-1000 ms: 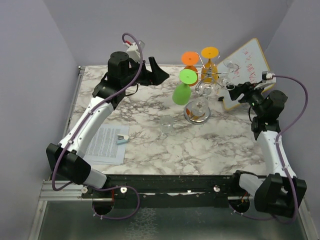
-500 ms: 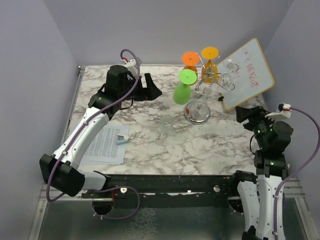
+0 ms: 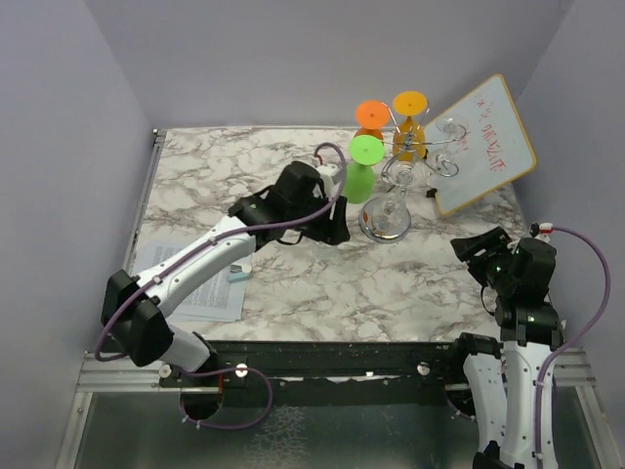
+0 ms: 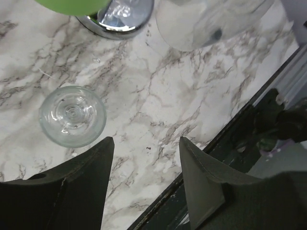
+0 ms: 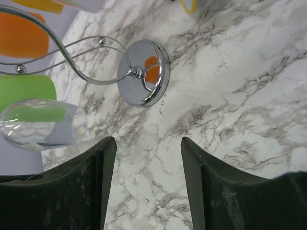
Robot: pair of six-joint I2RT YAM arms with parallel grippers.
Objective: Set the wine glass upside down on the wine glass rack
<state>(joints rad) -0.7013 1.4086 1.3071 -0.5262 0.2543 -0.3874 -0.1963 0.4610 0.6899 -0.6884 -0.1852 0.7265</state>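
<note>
While the left gripper (image 4: 146,143) is held over the counter (image 4: 158,96) just to the left of the wine glass rack (image 5: 142,73), its fingers are spread and nothing is caught between them. The clear wine glass (image 4: 72,115) is seen from above, standing on the counter near the rack's disc base. It lies just beyond the left fingertip, outside the gap and untouched. Whether its rim or its foot is uppermost cannot be told. A green glass (image 3: 359,176) and two orange glasses (image 3: 409,125) are hung upside down on the rack. The right gripper (image 5: 147,143) is held to the right of the rack, apart from it, likewise spread and empty.
</note>
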